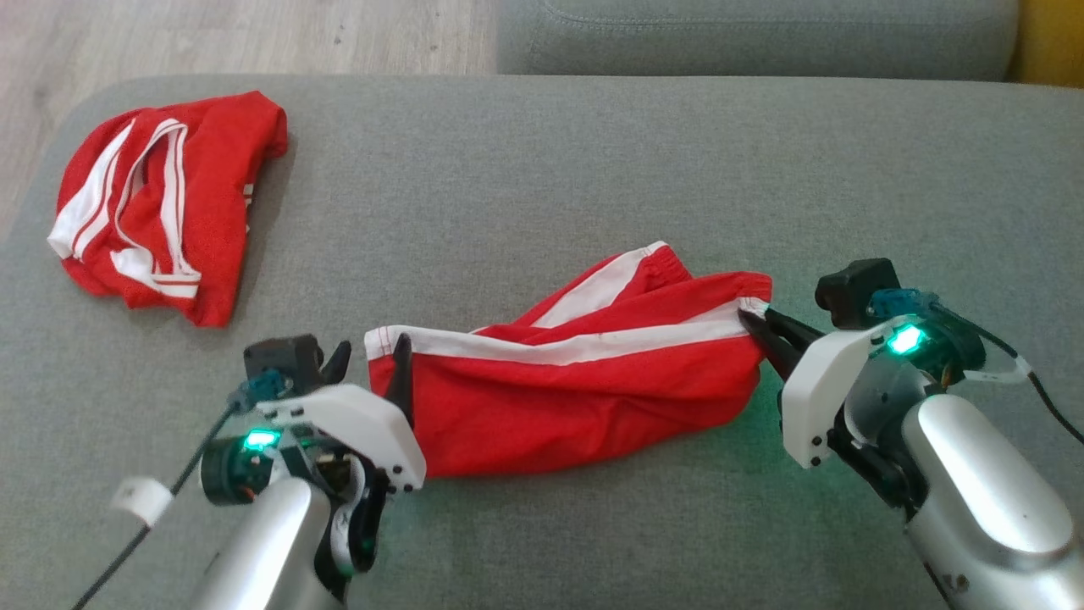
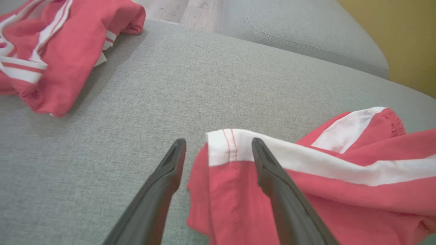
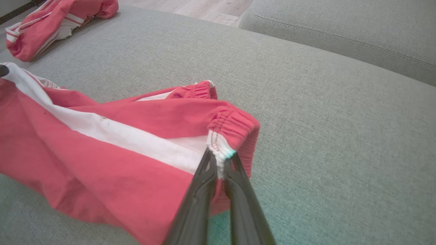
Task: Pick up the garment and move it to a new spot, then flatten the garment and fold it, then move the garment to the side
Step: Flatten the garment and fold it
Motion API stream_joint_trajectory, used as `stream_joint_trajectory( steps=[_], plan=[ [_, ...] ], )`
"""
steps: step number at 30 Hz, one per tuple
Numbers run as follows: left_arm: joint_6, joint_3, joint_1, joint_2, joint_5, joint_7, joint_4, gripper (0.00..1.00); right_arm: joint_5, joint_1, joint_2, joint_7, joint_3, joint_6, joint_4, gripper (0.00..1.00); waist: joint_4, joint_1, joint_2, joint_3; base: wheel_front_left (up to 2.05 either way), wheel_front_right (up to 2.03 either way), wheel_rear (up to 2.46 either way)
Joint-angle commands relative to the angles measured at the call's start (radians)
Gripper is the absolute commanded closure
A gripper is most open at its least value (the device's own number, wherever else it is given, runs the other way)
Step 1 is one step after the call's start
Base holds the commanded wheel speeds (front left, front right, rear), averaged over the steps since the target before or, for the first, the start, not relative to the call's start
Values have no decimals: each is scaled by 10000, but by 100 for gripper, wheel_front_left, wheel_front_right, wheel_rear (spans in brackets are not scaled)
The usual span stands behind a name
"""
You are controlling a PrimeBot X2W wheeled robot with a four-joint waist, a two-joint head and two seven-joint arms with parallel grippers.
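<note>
Across the middle of the grey sofa cushion, the red garment with white side stripes is lying crumpled and drawn out sideways between the two arms. The right gripper is pinching the corner of the elastic waistband at the garment's right end. Its jaws are clamped tight on the white edge of the stripe, and the gathered fabric is bunching up around the fingertips. The left gripper is sitting at the garment's left end with its jaws spread wide, grasping nothing. In the left wrist view one finger is crossing over the red cloth just below the white hem, while the other finger is standing over bare cushion just beside the cloth's edge; whether either is touching is not clear. A second red-and-white garment is sitting bunched near the cushion's far left corner, well apart from the first. Beyond the cushion, another grey cushion and a strip of pale wooden floor are showing.
</note>
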Motion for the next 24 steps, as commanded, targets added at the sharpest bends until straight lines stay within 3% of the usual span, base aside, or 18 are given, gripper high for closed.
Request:
stream_joint_trajectory(
  steps=[1, 7, 22, 24],
  plan=[
    [119, 440, -619, 95, -160, 181, -330, 0, -99, -155, -4, -112, 71, -7, -392, 100, -29, 0, 0, 76, 0, 0, 0],
    [408, 377, -821, 182, -197, 935, -262, 0, -175, -163, 38, -132, 41, -7, -403, 100, -63, 0, 0, 205, 0, 0, 0],
    [250, 81, -1188, 159, -284, 1336, -717, 0, -237, -243, 141, -251, 31, -7, -348, 100, -212, 0, 0, 421, 0, 0, 0],
    [248, 49, -1204, 191, -269, 1373, -758, 43, -233, -248, 163, -261, 46, -7, -333, 100, -238, 0, 0, 435, 0, 0, 0]
  ],
)
